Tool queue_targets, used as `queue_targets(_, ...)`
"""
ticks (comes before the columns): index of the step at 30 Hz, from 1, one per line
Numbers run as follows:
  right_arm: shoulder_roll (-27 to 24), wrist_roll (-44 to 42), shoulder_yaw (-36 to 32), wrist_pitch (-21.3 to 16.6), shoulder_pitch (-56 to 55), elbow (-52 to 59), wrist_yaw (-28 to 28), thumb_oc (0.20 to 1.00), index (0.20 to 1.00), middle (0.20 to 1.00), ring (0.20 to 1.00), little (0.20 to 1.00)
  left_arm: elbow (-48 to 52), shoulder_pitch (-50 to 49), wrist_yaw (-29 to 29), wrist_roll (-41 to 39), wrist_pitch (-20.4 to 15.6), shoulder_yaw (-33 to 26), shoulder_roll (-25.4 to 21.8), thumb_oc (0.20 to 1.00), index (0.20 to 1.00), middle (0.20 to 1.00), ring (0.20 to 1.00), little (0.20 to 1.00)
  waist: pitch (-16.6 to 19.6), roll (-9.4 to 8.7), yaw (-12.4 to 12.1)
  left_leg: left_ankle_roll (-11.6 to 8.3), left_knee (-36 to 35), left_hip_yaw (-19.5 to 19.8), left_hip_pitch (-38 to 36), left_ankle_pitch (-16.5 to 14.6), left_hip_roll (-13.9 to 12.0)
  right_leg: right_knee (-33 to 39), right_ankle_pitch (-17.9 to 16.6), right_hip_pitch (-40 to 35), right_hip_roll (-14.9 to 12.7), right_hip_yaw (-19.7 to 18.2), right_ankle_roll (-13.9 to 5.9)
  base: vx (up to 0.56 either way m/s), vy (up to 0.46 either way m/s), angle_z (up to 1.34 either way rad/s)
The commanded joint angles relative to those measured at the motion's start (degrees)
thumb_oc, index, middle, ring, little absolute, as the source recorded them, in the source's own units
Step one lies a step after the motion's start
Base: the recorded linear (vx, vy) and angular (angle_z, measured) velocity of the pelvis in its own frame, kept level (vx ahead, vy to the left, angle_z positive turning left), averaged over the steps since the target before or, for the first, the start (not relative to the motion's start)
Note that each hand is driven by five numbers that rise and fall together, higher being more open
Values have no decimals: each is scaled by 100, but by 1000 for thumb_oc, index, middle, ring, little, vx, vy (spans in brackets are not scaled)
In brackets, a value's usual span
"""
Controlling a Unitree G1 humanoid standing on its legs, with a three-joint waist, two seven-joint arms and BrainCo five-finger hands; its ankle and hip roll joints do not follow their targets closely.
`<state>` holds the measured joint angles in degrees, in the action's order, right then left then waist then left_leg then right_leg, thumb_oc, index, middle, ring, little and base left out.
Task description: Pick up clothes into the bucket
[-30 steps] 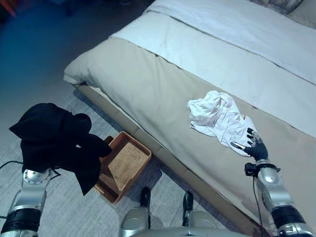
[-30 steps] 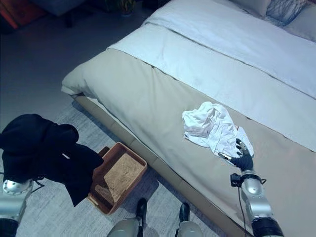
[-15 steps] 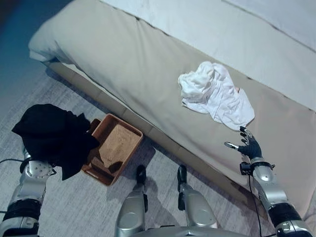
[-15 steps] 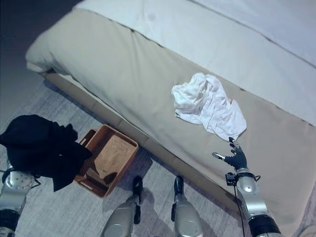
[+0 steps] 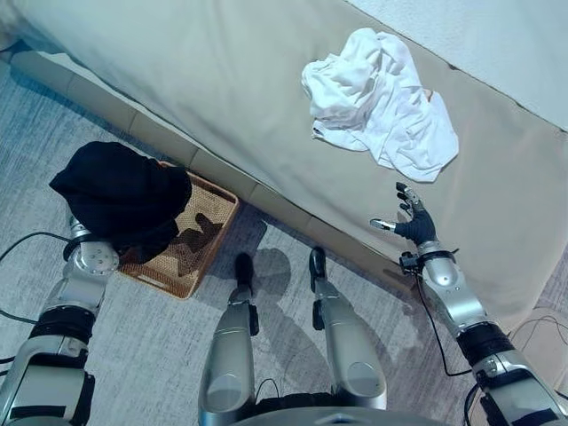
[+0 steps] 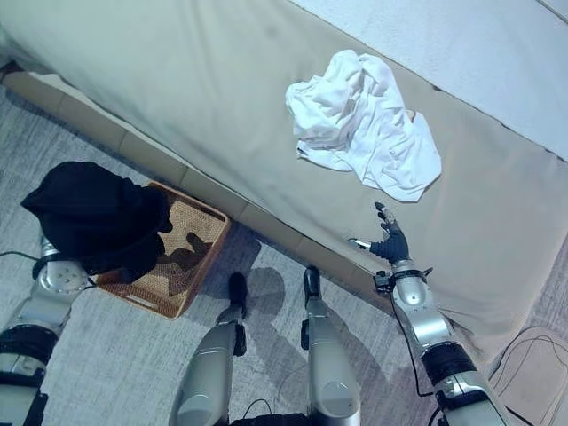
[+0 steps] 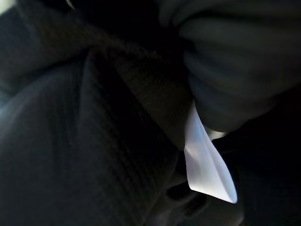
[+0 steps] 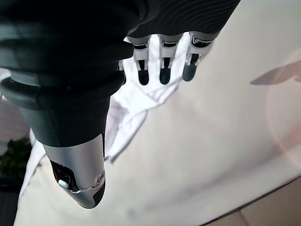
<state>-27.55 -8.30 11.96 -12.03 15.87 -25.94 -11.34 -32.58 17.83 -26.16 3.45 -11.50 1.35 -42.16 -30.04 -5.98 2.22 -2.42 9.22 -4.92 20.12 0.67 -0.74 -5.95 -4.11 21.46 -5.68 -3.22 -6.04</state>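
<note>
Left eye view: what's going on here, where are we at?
Laundry pickup by the bed. A black garment is bunched over the end of the left arm, hanging above the brown wicker basket on the rug; the left robot hand is buried in the cloth. The right robot hand is open and empty over the bed's edge, apart from the white garment lying crumpled on the beige cover. The basket looks to hold no clothes yet.
</note>
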Motion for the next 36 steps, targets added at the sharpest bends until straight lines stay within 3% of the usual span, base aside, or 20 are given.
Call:
queue_targets(1,-153,120,17,-222,-113,153,-91,1000,1000,1000,1000,1000,452,-180,-489,-229,-454,-628,-22,200,200,200,200,200,205,13,-31,194,902,225,129,-665,129,-220,135,-105,-147,-20,-232,32,-45,-40)
queue_targets(4,-168,193,-119,-215,-342,87,-36,1000,1000,1000,1000,1000,1471,-851,-572,-292,-578,-1133,92,200,200,200,200,200,315,114,-85,176,774,242,-36,-659,144,-194,202,-212,-147,-9,-200,34,-47,-16)
queue_targets(10,-139,385,-308,-88,-729,-694,66,1000,1000,1000,1000,1000,2456,-1636,-652,-299,-810,-1991,95,200,200,200,200,200,547,370,-217,96,407,467,-338,-553,186,-107,291,-492,-181,248,-141,27,-105,3)
queue_targets(15,-133,666,-344,83,-997,-1750,172,1000,1000,1000,1000,1000,2999,-2070,-722,-278,-961,-2854,-247,200,200,200,200,200,728,602,-362,41,321,655,-551,-537,223,-84,394,-810,-181,487,-80,9,-98,30)
queue_targets(18,-166,814,-459,166,-1192,-2225,186,1000,1000,1000,1000,1000,3183,-2309,-789,-78,-962,-3318,-530,200,200,200,200,200,900,724,-444,2,97,833,-647,-360,238,-33,420,-951,-208,684,-50,-11,-75,36)
queue_targets(27,-212,810,-756,205,-1490,-2644,125,1000,1000,1000,1000,1000,3106,-2227,-525,175,-773,-3304,-1130,200,200,200,200,200,1081,893,-389,-40,-503,1261,-712,80,282,-36,461,-1016,-313,1214,-40,-50,-29,34)
queue_targets(36,-185,786,-705,165,-1417,-2495,129,1000,1000,1000,1000,1000,2565,-1833,-369,76,-734,-2791,-1102,200,200,200,200,200,1048,809,-279,-8,-482,1151,-729,78,295,-73,401,-952,-324,1101,-74,-11,36,6)
